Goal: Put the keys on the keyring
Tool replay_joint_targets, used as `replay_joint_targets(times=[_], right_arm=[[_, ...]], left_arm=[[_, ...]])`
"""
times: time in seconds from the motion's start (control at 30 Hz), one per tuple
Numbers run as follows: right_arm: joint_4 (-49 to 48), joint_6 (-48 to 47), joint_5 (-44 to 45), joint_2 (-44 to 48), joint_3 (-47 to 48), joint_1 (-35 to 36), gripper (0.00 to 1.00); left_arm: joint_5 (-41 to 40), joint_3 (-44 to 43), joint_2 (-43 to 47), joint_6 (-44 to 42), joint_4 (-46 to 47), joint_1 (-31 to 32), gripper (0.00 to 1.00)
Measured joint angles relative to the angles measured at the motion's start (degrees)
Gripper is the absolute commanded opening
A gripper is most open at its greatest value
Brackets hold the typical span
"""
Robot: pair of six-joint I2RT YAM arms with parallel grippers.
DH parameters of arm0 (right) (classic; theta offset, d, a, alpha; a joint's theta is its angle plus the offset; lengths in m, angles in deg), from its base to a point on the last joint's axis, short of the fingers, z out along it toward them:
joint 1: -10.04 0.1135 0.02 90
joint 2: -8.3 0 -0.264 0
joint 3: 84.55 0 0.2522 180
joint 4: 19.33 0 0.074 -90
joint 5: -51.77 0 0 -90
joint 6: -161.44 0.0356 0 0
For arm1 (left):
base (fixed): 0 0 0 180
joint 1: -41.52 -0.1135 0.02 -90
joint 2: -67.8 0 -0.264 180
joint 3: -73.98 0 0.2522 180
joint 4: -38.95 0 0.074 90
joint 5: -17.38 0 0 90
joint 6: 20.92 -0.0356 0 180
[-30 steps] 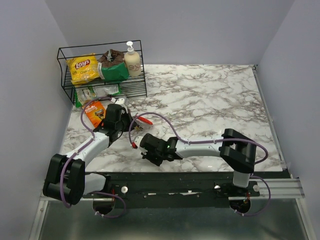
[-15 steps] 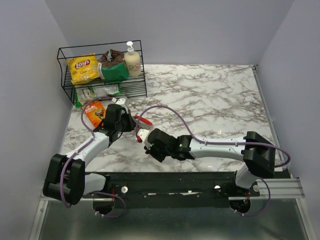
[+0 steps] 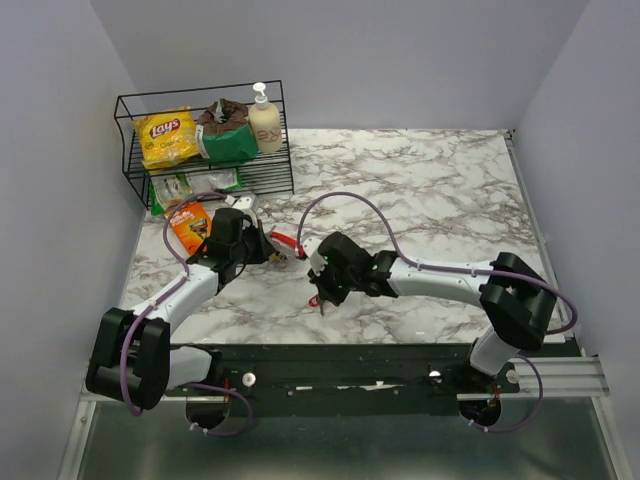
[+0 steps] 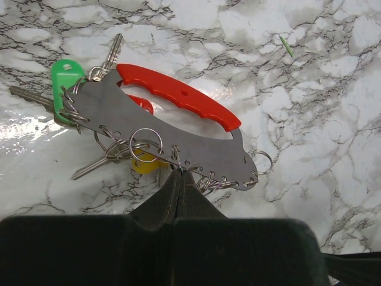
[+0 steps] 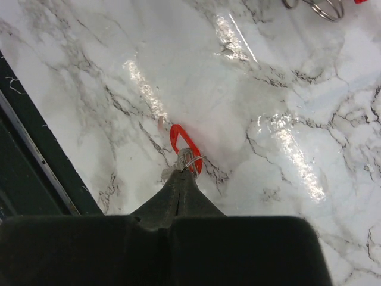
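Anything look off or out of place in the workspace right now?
Nothing spilled or broken. Two small oddities: an orange packet lies on the marble table in front of the wire rack, not in it, and a tiny green sliver lies loose on the marble beyond the keyring.

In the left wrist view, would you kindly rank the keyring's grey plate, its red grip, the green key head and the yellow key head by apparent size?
1. grey plate
2. red grip
3. green key head
4. yellow key head, partly hidden by the plate, so this rank is unsure.
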Motion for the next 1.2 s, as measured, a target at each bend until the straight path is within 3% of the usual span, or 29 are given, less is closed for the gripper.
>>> replay_joint_targets(times=[0.2,0.57,0.87,1.2], right_arm=[[-1.11,-1.53,-4.52,2.64,-2.58,-2.29,0.01],[-2.78,-9.66,-12.00,18.86,-5.31,-5.31,0.01],[-2.93,-14.27,-25.35,26.05,-8.96,-6.36,0.01],[-2.95,-16.04,-32.92,28.59,-9.27,-9.40,0.01]], left_arm=[[1.92,0.28,0.20,-0.94,1.38,0.44,0.00],[3.43,4.98,9.86,-3.54,7.69,3.10,0.00],[4.04,7.82,12.20,-9.18,14.67,10.84,0.00],[3.91,12.59,11.10,-19.98,21.92,18.08,0.00]])
